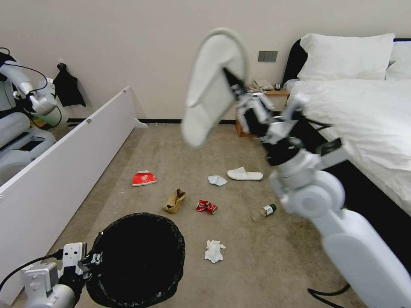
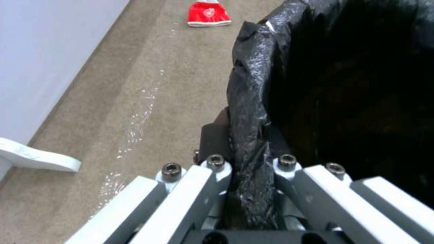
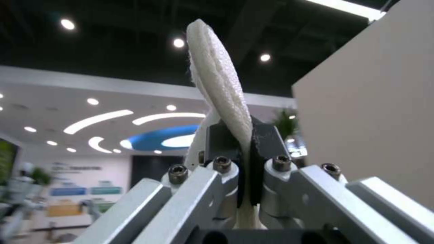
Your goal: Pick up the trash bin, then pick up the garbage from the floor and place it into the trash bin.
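Note:
My left gripper [image 1: 95, 258] [image 2: 246, 162] is shut on the black-bag-lined rim of the trash bin [image 1: 137, 261] [image 2: 343, 88] at the lower left. High in the middle of the head view, my right gripper [image 1: 233, 87] [image 3: 242, 142] is shut on a white slipper [image 1: 212, 85] [image 3: 219, 84], held in the air. On the floor [image 1: 257, 265] lie a second slipper [image 1: 245, 174], a red-white packet [image 1: 144, 178] [image 2: 208, 14], a brown paper bag [image 1: 174, 201], a crushed red can [image 1: 206, 207], a small bottle [image 1: 264, 211] and tissues [image 1: 214, 251] [image 1: 217, 180].
A long white board [image 1: 64, 167] [image 2: 40, 61] runs along the left. A bed [image 1: 368, 115] with white sheets fills the right side, with a wooden nightstand [image 1: 261, 107] by the far wall. Another robot [image 1: 25, 119] stands behind the board at far left.

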Available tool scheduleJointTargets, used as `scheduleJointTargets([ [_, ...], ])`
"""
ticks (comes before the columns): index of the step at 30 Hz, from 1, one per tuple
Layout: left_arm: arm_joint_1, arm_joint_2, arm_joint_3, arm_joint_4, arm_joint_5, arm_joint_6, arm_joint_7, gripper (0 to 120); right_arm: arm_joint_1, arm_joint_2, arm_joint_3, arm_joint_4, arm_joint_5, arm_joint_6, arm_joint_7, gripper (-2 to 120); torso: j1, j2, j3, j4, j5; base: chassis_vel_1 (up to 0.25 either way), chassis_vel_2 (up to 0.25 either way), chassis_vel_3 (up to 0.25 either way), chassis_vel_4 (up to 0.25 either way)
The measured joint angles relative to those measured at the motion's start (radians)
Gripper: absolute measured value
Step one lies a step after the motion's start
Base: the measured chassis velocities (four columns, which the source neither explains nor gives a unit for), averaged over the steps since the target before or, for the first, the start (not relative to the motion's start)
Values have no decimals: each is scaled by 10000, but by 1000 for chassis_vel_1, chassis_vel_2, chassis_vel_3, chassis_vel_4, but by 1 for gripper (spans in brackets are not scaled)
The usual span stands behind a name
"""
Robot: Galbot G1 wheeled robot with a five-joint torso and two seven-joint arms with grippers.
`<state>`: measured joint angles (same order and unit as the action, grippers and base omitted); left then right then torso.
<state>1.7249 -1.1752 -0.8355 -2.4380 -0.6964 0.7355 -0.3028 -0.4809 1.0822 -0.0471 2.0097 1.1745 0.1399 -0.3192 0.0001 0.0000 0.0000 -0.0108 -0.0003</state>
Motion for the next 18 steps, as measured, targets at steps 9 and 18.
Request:
scheduleJointTargets([
  [9,-44,-75,-39,-38,6,0,9,4,186,730,-1606,-600,-388,1,-184,1,0,0,0,-4,-1,0,0,0,0],
  [18,-76,-59,-120,-108,-13,0,12,4,-405,255,-2171,-684,-939,-17,-194,1,0,-1,0,-4,3,0,0,0,0],
])
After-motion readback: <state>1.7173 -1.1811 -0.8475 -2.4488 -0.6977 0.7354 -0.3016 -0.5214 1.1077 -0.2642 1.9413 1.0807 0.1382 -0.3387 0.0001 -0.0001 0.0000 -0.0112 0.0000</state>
